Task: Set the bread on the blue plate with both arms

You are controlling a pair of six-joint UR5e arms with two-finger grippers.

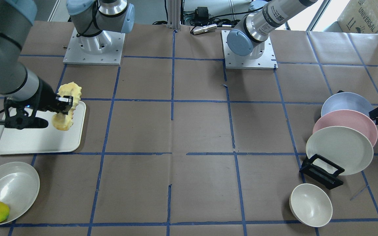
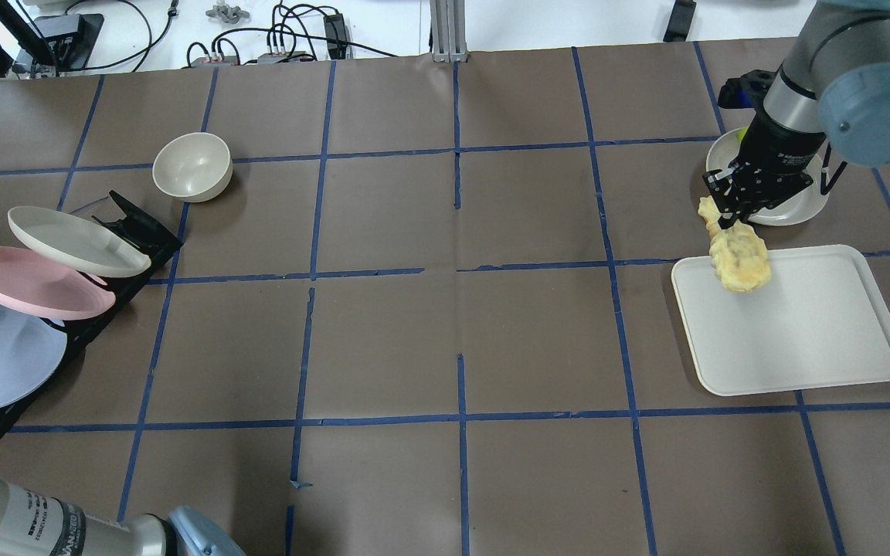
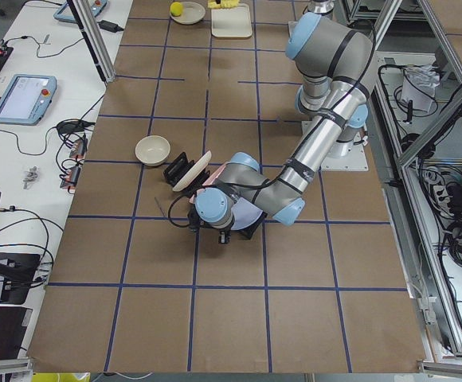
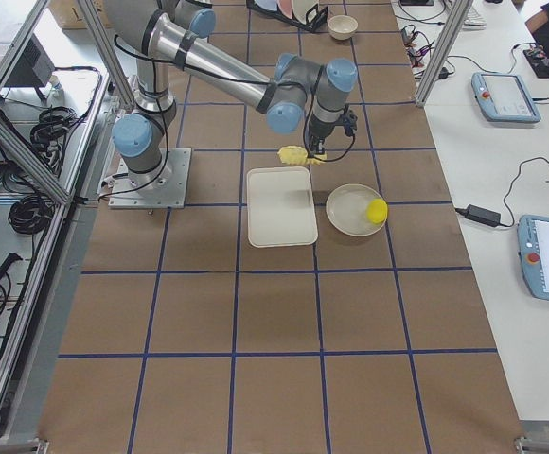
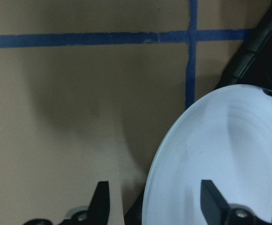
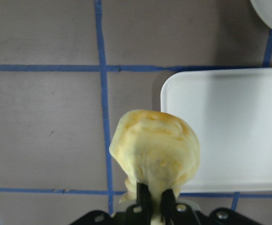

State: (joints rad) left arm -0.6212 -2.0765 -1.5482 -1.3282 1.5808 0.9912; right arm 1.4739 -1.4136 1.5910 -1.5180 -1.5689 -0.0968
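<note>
Brown taped table: right claw tight on bread, left claw apart at blue plate.

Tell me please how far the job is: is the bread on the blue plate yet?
Done: the right hand grips the bread, lifted over a corner of the white tray. In hand: the left hand, open, sits at the rim of the blue plate, which leans in the black rack. Left: pull the plate out and put the bread on it.
</note>
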